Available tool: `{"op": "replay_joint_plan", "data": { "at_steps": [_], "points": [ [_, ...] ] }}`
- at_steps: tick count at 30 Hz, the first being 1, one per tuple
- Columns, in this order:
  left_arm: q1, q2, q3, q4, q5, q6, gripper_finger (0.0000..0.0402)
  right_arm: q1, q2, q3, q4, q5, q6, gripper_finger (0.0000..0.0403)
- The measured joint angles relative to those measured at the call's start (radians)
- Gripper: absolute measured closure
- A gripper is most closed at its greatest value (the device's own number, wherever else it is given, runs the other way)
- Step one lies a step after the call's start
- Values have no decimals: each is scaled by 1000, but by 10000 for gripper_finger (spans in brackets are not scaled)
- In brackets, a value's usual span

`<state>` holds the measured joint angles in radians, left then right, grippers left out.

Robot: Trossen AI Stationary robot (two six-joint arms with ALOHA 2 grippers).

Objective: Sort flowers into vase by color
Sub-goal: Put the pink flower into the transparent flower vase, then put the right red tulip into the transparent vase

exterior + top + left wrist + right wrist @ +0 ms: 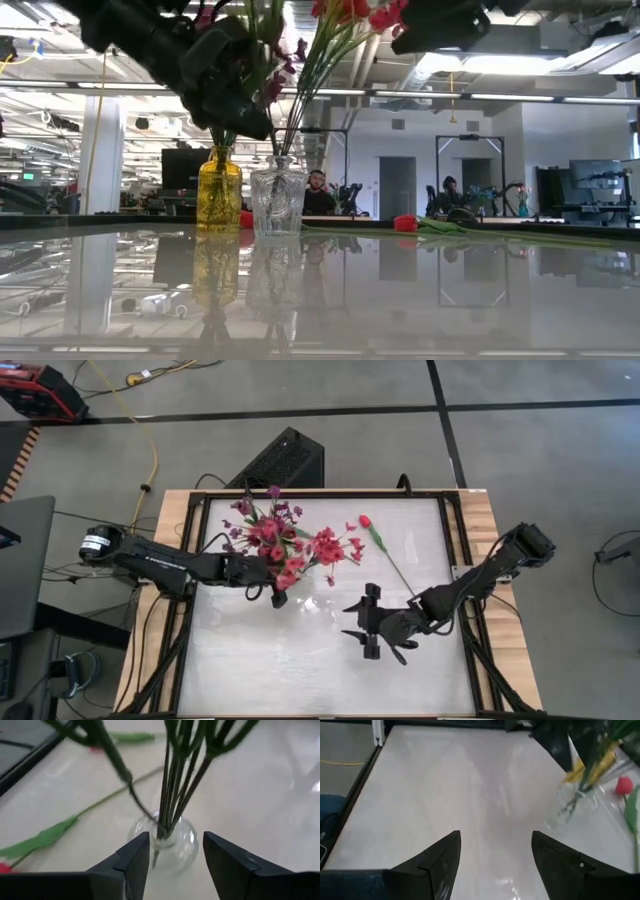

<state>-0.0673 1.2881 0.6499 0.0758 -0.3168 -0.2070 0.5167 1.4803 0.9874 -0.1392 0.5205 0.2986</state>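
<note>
Jaws of the left gripper (172, 862) are seen parted with nothing between them, standing just before the clear glass vase (162, 840) and its bundle of green stems (177, 775); since the stems stand inside the vase and none lies between the jaws, a stem is judged to have just been let go there; the gap is held wide, probably so the jaws can be drawn back without snagging the bunch.

Jaws of the right gripper (368, 622) are likewise spread wide and hold nothing; this gripper is placed over bare surface (300, 670) toward five o'clock of the vases, near the stem end of the loose red tulip (366, 521), a position judged fit for reaching that flower next.

From the low view two vases are made out side by side: a yellow glass vase (219, 190) carrying purple sprays (250, 510), and the clear vase carrying red-pink sprays (320, 548); colours are thus kept apart, one vase for each; seen from above, the purple blossoms sit toward ten o'clock of the cluster and the red-pink ones toward three o'clock.

The loose tulip is left lying flat on the surface, its head toward twelve o'clock and its long stem (395, 565) running down toward five o'clock, well clear of both vases; its leaf is shown blurred in the wrist views; a second red head beside the yellow vase is hinted at in the low view, but what it is cannot be told; the sorting is judged nearly done, with this tulip not yet placed.
</note>
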Motion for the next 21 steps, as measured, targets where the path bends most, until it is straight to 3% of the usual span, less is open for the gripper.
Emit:
{"op": "replay_joint_plan", "data": {
  "at_steps": [13,21],
  "points": [
    [-24,0,436,-919,142,-45,221,-69,-81,1,-516,-78,345,133],
    [-133,0,607,-1197,204,-113,221,-221,-37,0,-756,-98,435,133]
  ]
}}
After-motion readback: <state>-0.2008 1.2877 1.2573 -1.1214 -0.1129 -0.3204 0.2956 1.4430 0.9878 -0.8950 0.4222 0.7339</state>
